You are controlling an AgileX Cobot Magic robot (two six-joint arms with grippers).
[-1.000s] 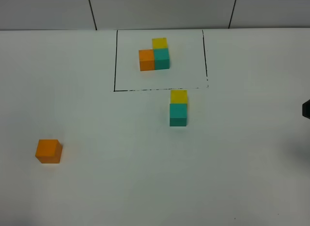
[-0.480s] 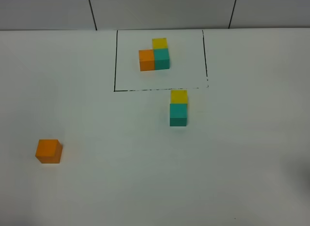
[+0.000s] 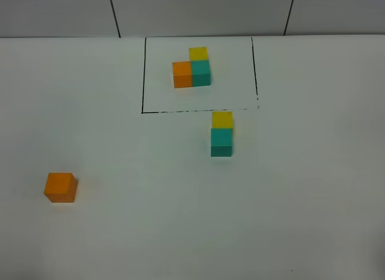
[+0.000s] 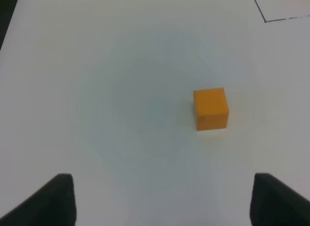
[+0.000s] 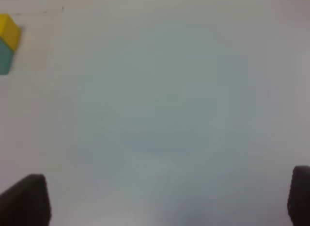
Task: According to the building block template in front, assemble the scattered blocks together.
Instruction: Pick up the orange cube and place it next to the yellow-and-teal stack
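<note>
The small plain orange cube [image 3: 60, 187] is sitting alone at 8 o'clock from the joined teal-and-yellow cube pair [image 3: 221, 134], well apart. The left gripper [image 4: 164, 201] is hanging spread and empty near it, nearer than the spread, empty right gripper [image 5: 162, 197].

a white table [image 3: 301, 190] meets a grey wall [image 3: 198, 12] crossed by two dark seams [image 3: 114, 15].

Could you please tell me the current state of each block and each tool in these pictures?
Template: assembled, inside the frame.
Teal block: loose, just outside the frame.
Yellow block: set against the teal block.
Orange block: alone, not yet joined.
Left tool: open, empty, near the orange block.
Right tool: open, empty.
</note>
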